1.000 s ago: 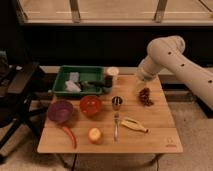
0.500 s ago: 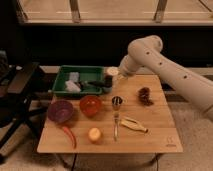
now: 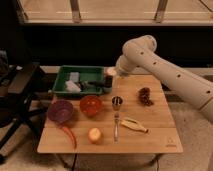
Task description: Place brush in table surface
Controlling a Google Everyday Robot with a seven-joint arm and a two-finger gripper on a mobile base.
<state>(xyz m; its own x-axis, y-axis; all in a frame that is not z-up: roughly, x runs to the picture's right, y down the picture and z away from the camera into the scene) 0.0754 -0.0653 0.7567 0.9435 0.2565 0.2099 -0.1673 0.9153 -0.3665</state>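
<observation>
Camera view: the arm has swung left across the worktop (image 3: 155,131). A sec ago it hung over the far right part, by the dark berry cluster (image 3: 145,96); now the gripper (image 3: 116,73) sits at the far edge, just beside the right end of the green tray (image 3: 61,82) and close to a white-topped dark pot (image 3: 108,80). Whether its grip is clenched or released can't be told from here.

The brush (image 3: 96,85) looks to be the slim dark item lying in the tray's right half, near the blue-grey sponge (image 3: 74,77), i.e. not yet on the wood.

Nothing else has shifted: purple bowl (image 3: 61,110), red bowl (image 3: 91,104), metal cup (image 3: 117,102), utensil (image 3: 116,128), banana (image 3: 133,125) are as they were.

Judgement: this is the approach phase and the task has barely started. Next the arm probably needs to drop into the tray and grasp the brush w/o knocking the pot, then carry it to a bare patch, e.g. the near right of the worktop
</observation>
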